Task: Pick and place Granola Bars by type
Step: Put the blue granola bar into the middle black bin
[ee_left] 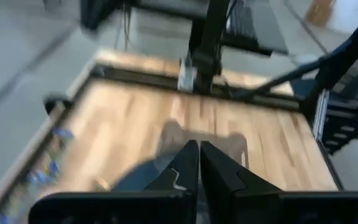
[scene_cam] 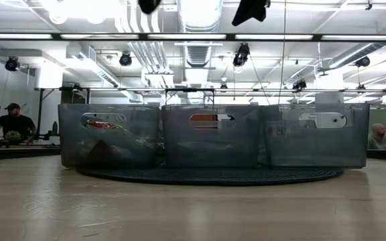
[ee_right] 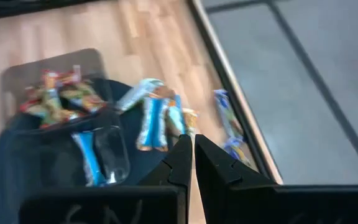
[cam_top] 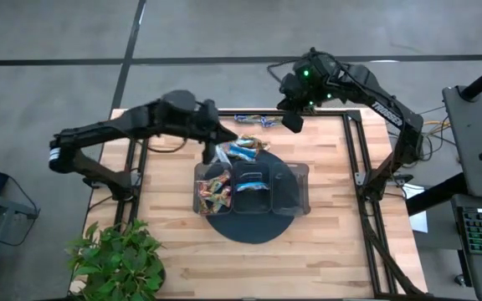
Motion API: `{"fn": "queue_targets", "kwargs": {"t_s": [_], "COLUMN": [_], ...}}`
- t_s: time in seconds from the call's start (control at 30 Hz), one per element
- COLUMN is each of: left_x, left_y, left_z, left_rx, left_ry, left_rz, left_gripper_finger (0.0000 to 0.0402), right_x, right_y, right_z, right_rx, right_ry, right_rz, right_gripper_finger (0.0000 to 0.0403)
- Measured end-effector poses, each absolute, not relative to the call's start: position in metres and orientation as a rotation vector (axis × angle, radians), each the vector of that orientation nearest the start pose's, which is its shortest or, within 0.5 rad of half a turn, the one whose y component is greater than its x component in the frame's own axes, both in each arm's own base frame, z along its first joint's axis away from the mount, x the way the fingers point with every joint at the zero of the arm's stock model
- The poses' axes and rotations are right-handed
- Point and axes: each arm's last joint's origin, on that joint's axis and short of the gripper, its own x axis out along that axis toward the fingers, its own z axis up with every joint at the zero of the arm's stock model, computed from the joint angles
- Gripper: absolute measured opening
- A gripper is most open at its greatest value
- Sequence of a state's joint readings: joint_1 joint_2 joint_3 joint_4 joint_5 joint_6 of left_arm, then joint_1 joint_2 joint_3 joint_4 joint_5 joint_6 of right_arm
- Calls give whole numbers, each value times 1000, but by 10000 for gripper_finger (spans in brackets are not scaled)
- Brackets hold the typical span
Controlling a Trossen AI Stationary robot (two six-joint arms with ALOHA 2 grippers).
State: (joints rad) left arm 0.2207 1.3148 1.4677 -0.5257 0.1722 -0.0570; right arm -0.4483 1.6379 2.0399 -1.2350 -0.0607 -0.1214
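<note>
We judge small shiny foil-wrapped granola bars (cam_top: 245, 150) light, crinkly, slippery; loose heap upper centre of high view, on wooden tabletop (cam_top: 325, 242) beside dark three-compartment plastic tray (cam_top: 301, 189). Best pinched mid-length across narrow width. Left gripper (ee_left: 199, 163) closed, empty, beside heap; right gripper (ee_right: 193, 157) closed, empty, hovering at top edge.

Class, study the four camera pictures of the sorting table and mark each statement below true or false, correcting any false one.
1. The tray has three compartments. True.
2. The reddish-orange bars lie in the tray's right-hand compartment in the high view. False: they fill the left-hand one; the right-hand one shows no bars.
3. The left pincer has its fingers shut. True.
4. The right pincer is gripping a light blue bar. False: its fingers are shut on nothing.
5. Loose light blue bars lie on the table beyond the tray. True.
6. The tray sits directly on bare wood. False: it rests on a dark round mat.
</note>
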Motion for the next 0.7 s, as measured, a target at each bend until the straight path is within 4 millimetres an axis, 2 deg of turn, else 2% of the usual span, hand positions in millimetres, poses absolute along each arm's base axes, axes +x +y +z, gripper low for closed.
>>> {"fn": "queue_targets", "kwargs": {"t_s": [0.07, 0.17, 0.33, 0.53, 0.7], "left_x": [258, 242, 229, 228, 230], "left_y": [53, 51, 50, 50, 52], "left_z": [431, 443, 450, 443, 431], "left_rx": [-93, -66, -58, -67, -105], "left_ry": [321, 268, 236, 260, 304], "left_rz": [64, 87, 136, 157, 186], "left_gripper_finger": [0, 0, 0, 0, 0], "right_x": [274, 269, 258, 251, 250], "right_y": [-139, -156, -187, -213, -229], "right_z": [445, 439, 416, 381, 351], "right_rx": [81, 60, 67, 112, 134], "right_ry": [808, 813, 869, 897, 897], "right_rz": [-256, -262, -291, -282, -318], "right_gripper_finger": [11, 11, 11, 13, 47]}}
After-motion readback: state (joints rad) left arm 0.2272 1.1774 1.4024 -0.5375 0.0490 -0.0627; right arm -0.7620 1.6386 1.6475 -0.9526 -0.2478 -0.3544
